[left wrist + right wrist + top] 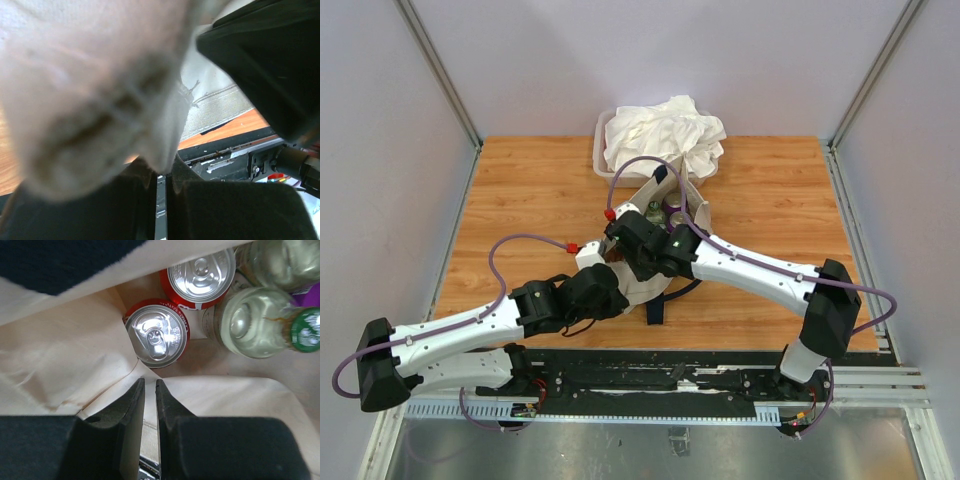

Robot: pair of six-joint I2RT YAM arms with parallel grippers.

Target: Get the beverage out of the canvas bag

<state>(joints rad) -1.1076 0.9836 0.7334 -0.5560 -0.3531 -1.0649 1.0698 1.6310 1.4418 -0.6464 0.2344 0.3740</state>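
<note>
- Beyond both wrists in the overhead view, the boxy cream canvas bag with navy straps stands mid-table. The right gripper is at its near rim and the left gripper is well above the table at its near side. A clear plastic tub of crumpled white cloth sits behind the bag.
- In the left wrist view, the dark fingers stand almost together. Cream canvas bunches right at their tips, so they look clamped on the cloth.
- In the right wrist view, the fingers are nearly together and empty over the open bag. Just ahead of the tips stands a red aluminium can with a silver pull-tab top, touching a second red can. A clear glass bottle with a green cap is ahead to the right.
- The near can probably handles as stiff but thin-walled, smooth and slippery, and weighty if full. It is best gripped across the body under the top rim. The limp canvas and the neighbouring can leave little room for fingers.
</note>
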